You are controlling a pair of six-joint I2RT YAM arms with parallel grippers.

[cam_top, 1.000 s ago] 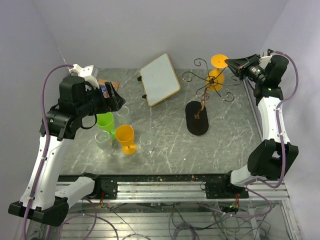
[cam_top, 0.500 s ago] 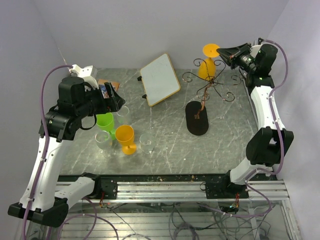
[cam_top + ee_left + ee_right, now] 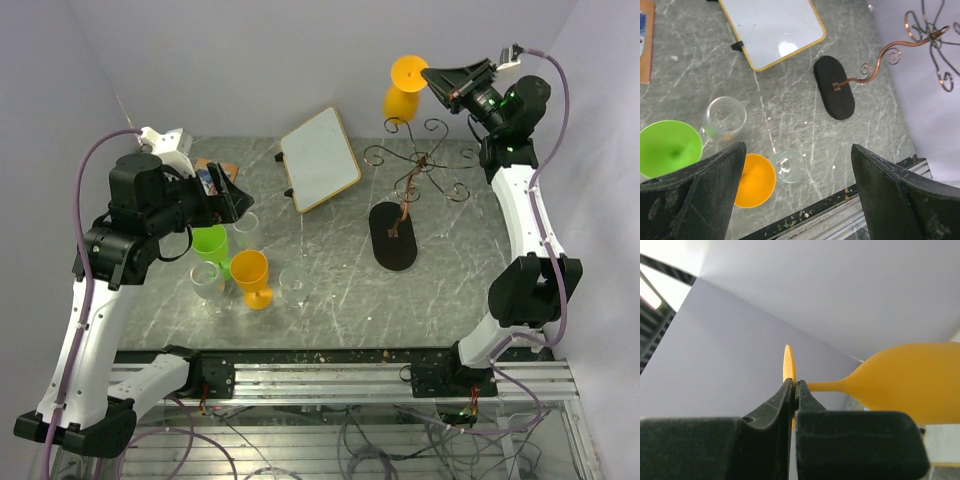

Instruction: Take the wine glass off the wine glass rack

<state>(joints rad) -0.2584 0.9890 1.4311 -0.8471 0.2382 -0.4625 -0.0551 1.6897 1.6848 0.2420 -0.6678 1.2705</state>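
**Fig. Right arm holding the glass above the rack.** The right hand is clamped on the rim of the foot of the orange wine glass. The glass hangs in the air, stem roughly vertical, above and behind the top of the wine glass rack. In my right wrist view the 2 fingers meet on the thin disc, seen edge-on, with the bowl out to 1 side. The left hand is spread wide and carries nothing, hovering over the left of the surface.

**Hazards, as I judge them.**
- (a) The hold is a pinch on a thin edge, and the bowl's weight sits well out from it. A quick swing or wrist roll could let the glass pivot, slip out and drop onto the rack or the surface.
- (b) From above, the bowl's lower edge lies close to a curled arm of the rack, and I cannot tell whether they are apart in height. A sideways move without more lift could hook the wire and tip the rack on its black base.
- (c) The back wall is near the glass.

**Surroundings.** A whiteboard lies left of the rack. Farther left stand a green cup, an orange goblet and 3 clear glasses, with the left hand above them. These crowd any set-down on that side.
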